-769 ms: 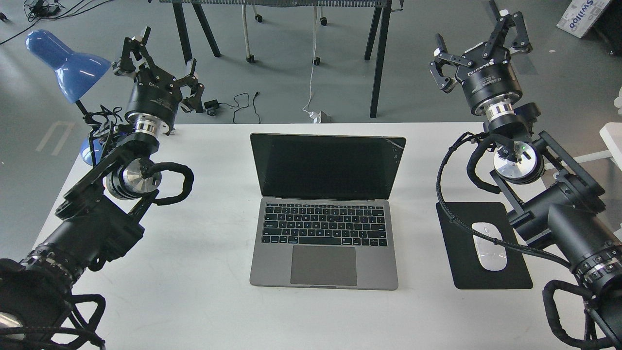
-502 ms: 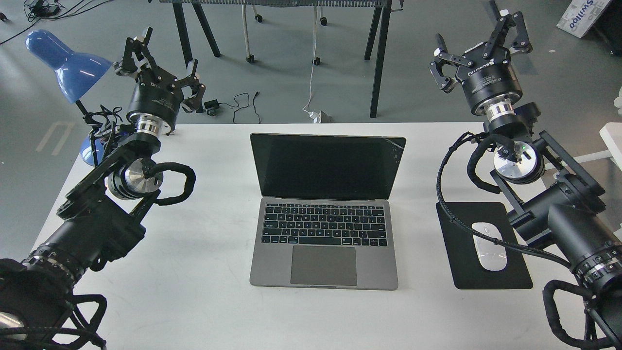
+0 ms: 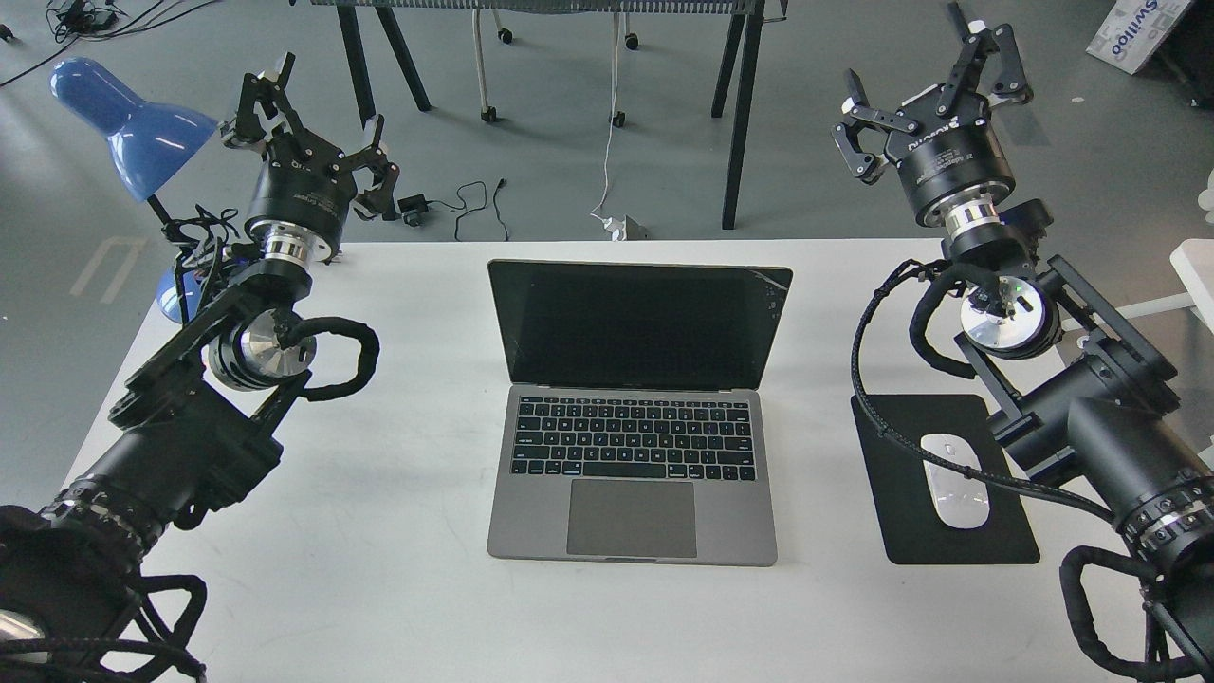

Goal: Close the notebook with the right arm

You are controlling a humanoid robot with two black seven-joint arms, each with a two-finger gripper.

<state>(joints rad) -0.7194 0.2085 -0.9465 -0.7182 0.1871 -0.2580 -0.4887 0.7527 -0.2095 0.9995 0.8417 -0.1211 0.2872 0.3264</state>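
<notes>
The notebook (image 3: 634,408), a slim grey metal laptop with a black keyboard and dark screen, stands open in the middle of the white table (image 3: 408,531). Its lid is upright and leans back a little. My right gripper (image 3: 925,90) is open and empty, held high beyond the table's far right edge, well right of the lid. My left gripper (image 3: 313,119) is open and empty, held high at the far left, well apart from the notebook.
A black mouse pad (image 3: 958,526) with a white mouse (image 3: 956,479) lies right of the notebook, under my right arm. A blue desk lamp (image 3: 128,123) stands at the far left corner. Table legs and cables lie on the floor behind.
</notes>
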